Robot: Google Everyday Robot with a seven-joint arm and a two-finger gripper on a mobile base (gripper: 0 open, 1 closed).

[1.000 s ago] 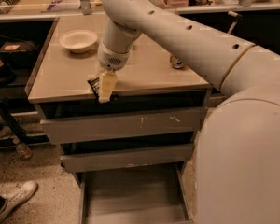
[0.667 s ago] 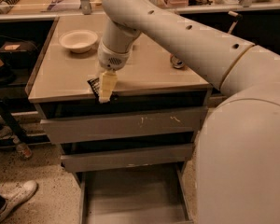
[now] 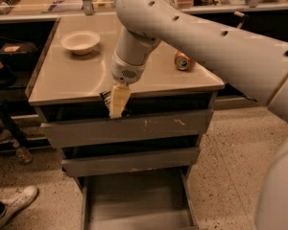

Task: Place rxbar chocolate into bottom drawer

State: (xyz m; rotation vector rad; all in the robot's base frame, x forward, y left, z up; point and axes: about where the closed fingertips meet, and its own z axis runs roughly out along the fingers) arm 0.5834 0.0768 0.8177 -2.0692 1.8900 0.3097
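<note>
My gripper (image 3: 116,110) hangs from the white arm over the front edge of the countertop, in front of the top drawer. Its cream fingers (image 3: 118,99) are shut on the rxbar chocolate (image 3: 106,99), a small black wrapper that shows at the left of the fingers. The bottom drawer (image 3: 137,202) is pulled out below, a wide grey tray with a flat floor and nothing visible inside. The gripper holds the bar well above that drawer.
A white bowl (image 3: 80,41) sits at the back left of the countertop (image 3: 62,78). A crushed orange can (image 3: 183,60) lies at the right. Two shut grey drawer fronts (image 3: 129,128) stand above the open drawer. A person's white shoe (image 3: 14,205) is on the floor at the left.
My gripper has moved forward off the countertop edge with the bar, now in front of the top drawer.
</note>
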